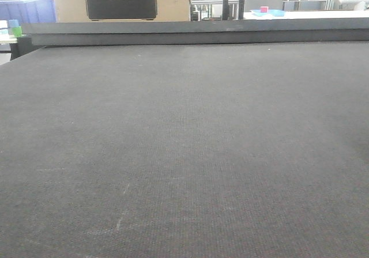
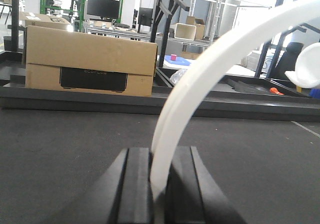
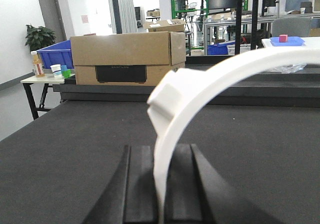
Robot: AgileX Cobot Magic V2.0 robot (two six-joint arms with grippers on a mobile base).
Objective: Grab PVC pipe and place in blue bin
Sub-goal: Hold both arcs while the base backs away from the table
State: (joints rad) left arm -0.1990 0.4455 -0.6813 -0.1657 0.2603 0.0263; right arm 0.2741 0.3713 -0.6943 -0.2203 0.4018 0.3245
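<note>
The PVC pipe is not in any view. In the left wrist view my left gripper is shut on nothing; a flat, curved white strip that is part of me arcs up and to the right. In the right wrist view my right gripper is shut on nothing; a similar white strip, also part of me, carries a blocky lump on its left side. A blue bin stands on a small side table beyond the table's far left corner; it also shows as the blue bin in the front view. Neither gripper shows in the front view.
A dark mat covers the table. A cardboard box sits behind the far rail. A blue tray holds a small red cube. A white rounded shape at the right edge cannot be identified. Bottles and cups stand by the bin.
</note>
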